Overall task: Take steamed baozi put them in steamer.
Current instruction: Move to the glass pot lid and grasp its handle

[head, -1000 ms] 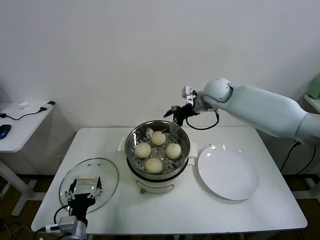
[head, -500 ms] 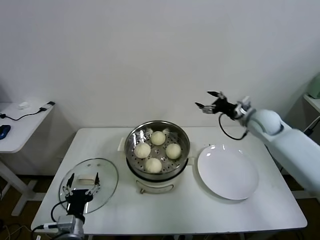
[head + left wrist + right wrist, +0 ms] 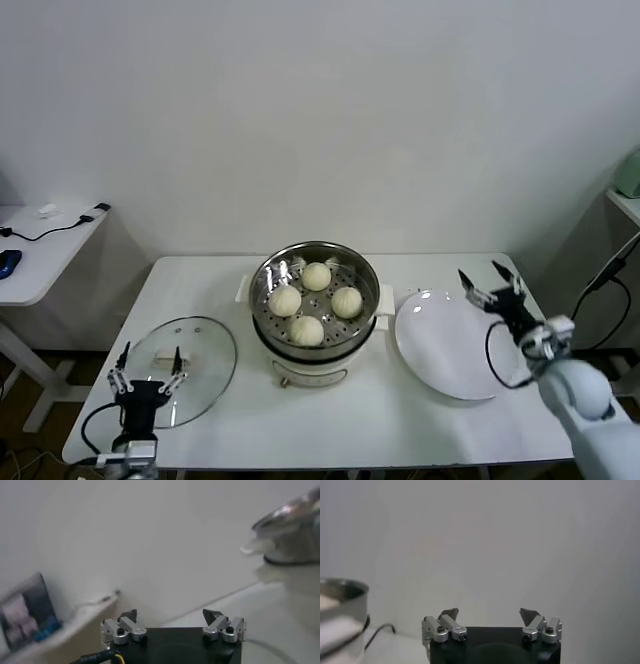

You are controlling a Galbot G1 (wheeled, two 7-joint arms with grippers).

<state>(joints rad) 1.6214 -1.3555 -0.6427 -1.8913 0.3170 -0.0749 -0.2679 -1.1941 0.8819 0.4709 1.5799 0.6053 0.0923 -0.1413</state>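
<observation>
Buns (image 3: pixel 316 297) sit inside steamer (image 3: pixel 362 327); both grippers, left (image 3: pixel 147 364) and right (image 3: pixel 493 284), spread wide, empty; right is well clear of plate (image 3: pixel 440 365).

I count a white table (image 3: pixel 400 420), a flat white plate (image 3: pixel 440 345) and a glass lid (image 3: pixel 205 355) on it. Beyond its left edge I see a side desk (image 3: pixel 45 250) with a cable (image 3: pixel 60 225).

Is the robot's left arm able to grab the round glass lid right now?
Probably yes. The left gripper hangs open by the round glass lid's near edge, and nothing lies between it and the lid's cream handle.
</observation>
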